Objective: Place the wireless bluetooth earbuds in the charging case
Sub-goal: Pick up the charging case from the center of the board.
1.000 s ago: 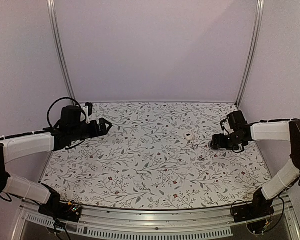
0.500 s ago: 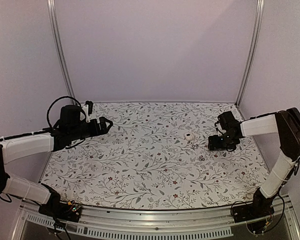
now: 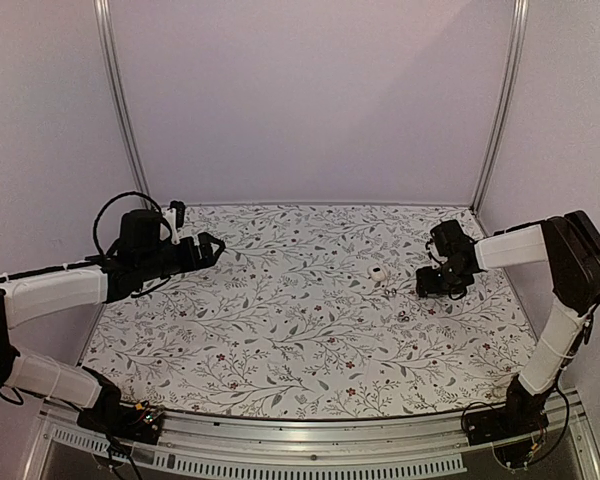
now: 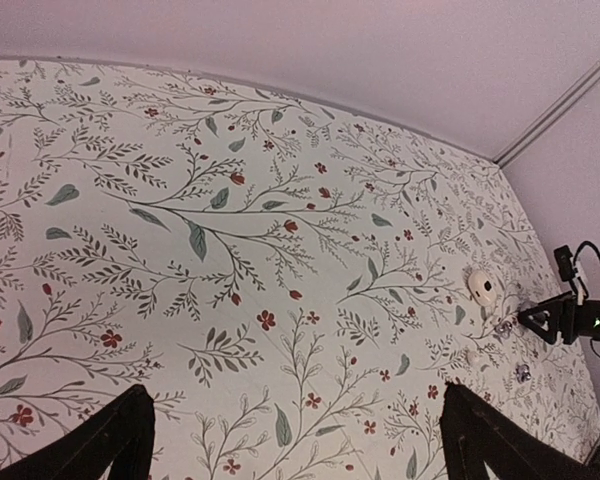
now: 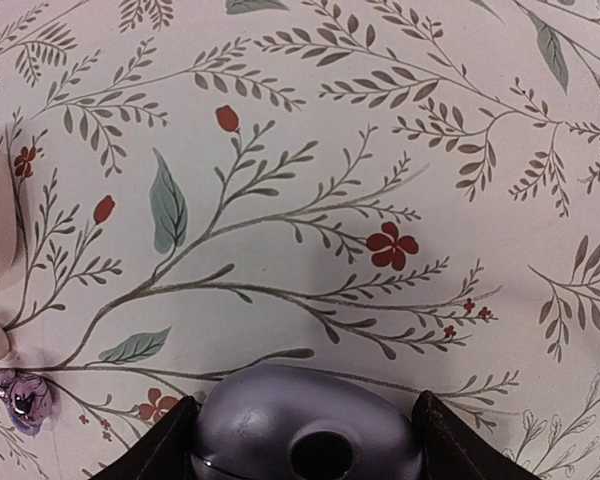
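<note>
Seen from above, your left gripper hung at the left of the frame over the flowered tablecloth, its fingers spread wide; its wrist camera caught only their dark tips in the two bottom corners. Your right gripper sat low at the right of the overhead frame, just right of a white oval piece. From that height, what lay under the right gripper was hidden by the gripper itself. The right wrist camera showed it: a rounded grey-lilac shell with one dark socket, seemingly the charging case, lay at the bottom centre and was cut off by the lower edge. The two dark fingers stood one at each side of the shell, right against its edges, but you could not tell from the pictures whether they already pressed on it. At the lower left of that frame a small purple earbud lay on the cloth, apart from the shell. Above it, at the left edge, two pale rounded shapes were cut off and too partial to name. Other tiny specks near the white oval piece were too small to make out.
</note>
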Motion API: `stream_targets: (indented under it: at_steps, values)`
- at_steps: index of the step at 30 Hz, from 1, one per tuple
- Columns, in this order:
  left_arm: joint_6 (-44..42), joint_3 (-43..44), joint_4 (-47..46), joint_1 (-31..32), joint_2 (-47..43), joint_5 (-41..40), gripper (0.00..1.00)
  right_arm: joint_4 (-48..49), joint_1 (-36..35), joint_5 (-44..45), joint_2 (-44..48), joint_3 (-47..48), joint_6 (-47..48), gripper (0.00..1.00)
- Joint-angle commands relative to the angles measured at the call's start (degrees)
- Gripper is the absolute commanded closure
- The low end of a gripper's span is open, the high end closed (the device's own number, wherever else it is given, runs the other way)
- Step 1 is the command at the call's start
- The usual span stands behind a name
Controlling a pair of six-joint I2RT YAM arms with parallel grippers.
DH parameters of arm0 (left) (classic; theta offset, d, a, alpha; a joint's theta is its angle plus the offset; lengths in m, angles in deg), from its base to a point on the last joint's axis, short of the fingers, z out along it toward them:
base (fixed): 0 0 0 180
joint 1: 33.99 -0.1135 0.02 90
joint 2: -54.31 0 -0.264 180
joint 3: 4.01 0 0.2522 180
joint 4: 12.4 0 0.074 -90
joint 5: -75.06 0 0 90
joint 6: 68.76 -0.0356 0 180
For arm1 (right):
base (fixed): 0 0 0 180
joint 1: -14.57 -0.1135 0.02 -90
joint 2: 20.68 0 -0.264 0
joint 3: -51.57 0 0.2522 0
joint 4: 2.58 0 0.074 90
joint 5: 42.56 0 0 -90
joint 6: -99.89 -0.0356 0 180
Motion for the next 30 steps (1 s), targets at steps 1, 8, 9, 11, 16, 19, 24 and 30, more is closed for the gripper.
stream_targets:
  at_steps: [1,8,9,11,16,19,24,30]
  values:
    - [-0.24,-0.24,-0.20,0.71,-1.20,-0.85,0.00,0.05,-0.51,-2.10,0.28,-0.54,0.54,0.33]
    - [-0.27,-0.11,-0.76,0.67,-0.71,-0.52,0.00,-0.37,-0.51,-3.36,4.38,-0.71,2.21,0.40]
    - [-0.30,-0.08,-0.81,0.68,-0.69,-0.48,0.00,-0.62,-0.47,-3.53,4.77,-0.45,2.29,0.40]
    - [-0.27,-0.07,-0.89,0.64,-0.60,-0.31,0.00,-1.01,-0.50,-4.42,5.61,0.07,2.47,0.41]
    - [-0.22,-0.20,-0.70,0.71,-0.30,-0.01,0.00,-0.20,-3.06,-8.48,8.87,0.70,4.41,0.43]
    - [0.12,-1.06,-0.70,0.71,-0.56,1.16,0.00,0.98,-8.11,-11.22,10.43,1.71,7.13,0.42]
    - [1.42,-3.25,-1.48,0.64,-2.01,4.51,0.00,3.45,-18.06,-16.19,8.31,5.04,10.93,0.42]
    - [1.75,-7.56,-5.57,1.00,-3.98,13.61,0.00,5.39,-27.69,-18.58,4.03,9.39,16.66,0.44]
